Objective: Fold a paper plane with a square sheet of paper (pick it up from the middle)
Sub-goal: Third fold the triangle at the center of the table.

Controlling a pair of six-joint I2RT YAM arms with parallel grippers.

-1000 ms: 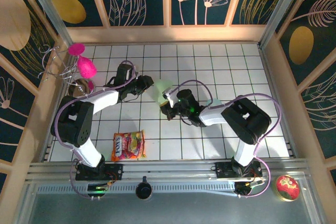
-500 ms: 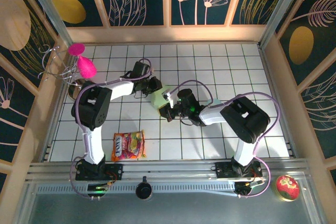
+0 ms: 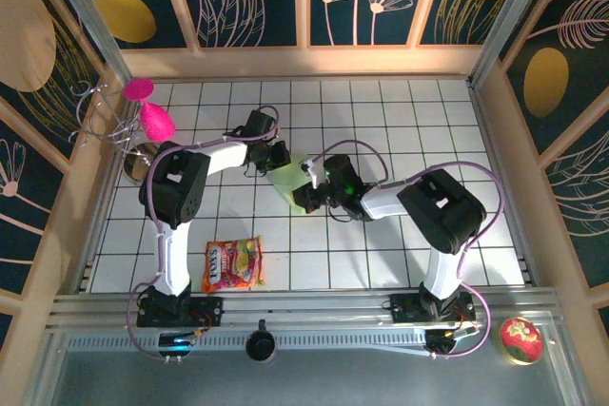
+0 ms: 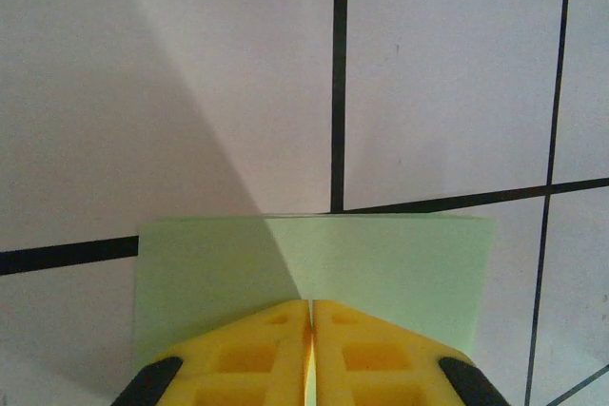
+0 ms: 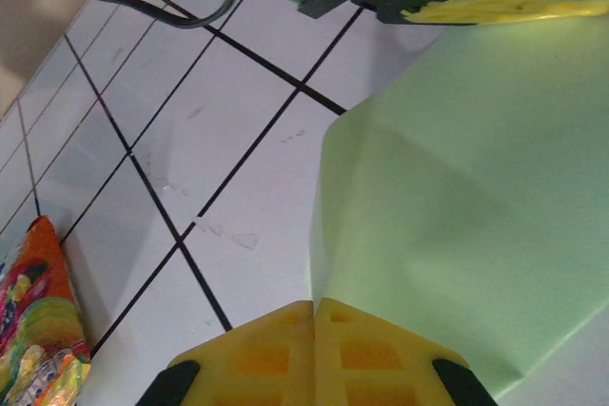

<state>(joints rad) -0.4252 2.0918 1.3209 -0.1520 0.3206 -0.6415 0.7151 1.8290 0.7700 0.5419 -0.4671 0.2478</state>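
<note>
- Camera above the arms: the square sheet of paper [image 3: 288,178] sits just left of the middle of the white tiled table [image 3: 428,121]. It is caught between the left gripper [image 3: 278,163] on its far-left side and the right gripper [image 3: 303,195] on its near-right side. A bright snack bag [image 3: 233,264] lies well apart, nearer the arm bases on the left.
- Left wrist: the left gripper [image 4: 311,316] has its yellow fingers pressed together with no gap, and the near edge of the mint-green sheet is pinched between them. The rest of the sheet reaches away over the tiles, smooth and flat-looking, with a shadow across its left half.
- Right wrist: the right gripper [image 5: 314,316] is likewise closed tight on one corner of the sheet. The paper bows and shows soft creases between this pinch and the left gripper's yellow finger at the far side. The snack bag shows at the lower left.
- Handling, as a judgement: the sheet is very light, limp and easily torn or wrinkled. With two edge pinches, pulling apart could rip it and pushing together buckles it. A hold near the middle of an edge, or on a crease line, should give straighter folds than a corner hold.
</note>
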